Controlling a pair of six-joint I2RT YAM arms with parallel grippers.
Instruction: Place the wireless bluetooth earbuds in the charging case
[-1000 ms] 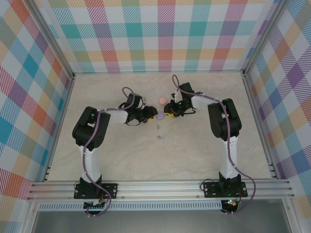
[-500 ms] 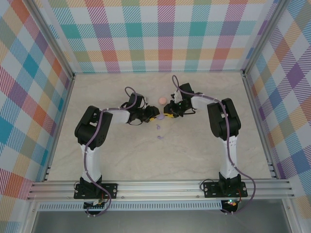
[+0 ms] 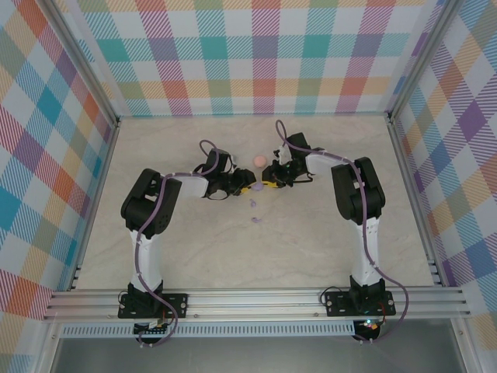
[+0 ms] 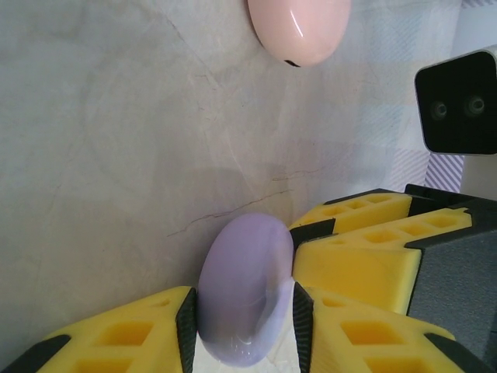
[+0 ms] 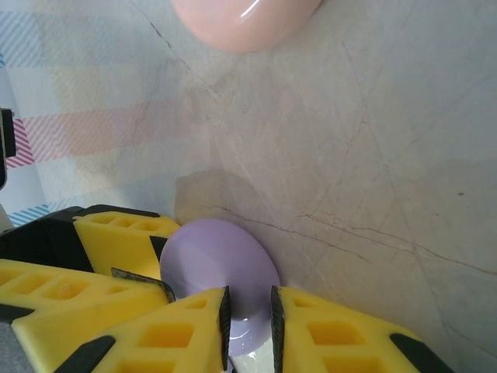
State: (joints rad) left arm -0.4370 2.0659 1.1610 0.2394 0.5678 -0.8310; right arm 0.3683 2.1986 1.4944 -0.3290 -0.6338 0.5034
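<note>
The purple charging case (image 3: 255, 186) is a round lilac disc standing on edge mid-table. My left gripper (image 3: 246, 184) is shut on it, with its pads on both faces of the purple case (image 4: 245, 287). My right gripper (image 3: 265, 184) comes from the other side and is shut on the rim of the purple case (image 5: 217, 260). Two tiny purple earbuds lie loose on the table just in front, one (image 3: 252, 204) nearer the case and one (image 3: 256, 220) further forward.
A round salmon-pink disc (image 3: 259, 161) lies just behind the grippers, also at the top of the left wrist view (image 4: 299, 27) and the right wrist view (image 5: 245, 19). Checkered walls enclose the pale marble table (image 3: 186, 249).
My left gripper has slid right and shut on the purple case. The right gripper, the earbuds and the pink disc have stayed put.
</note>
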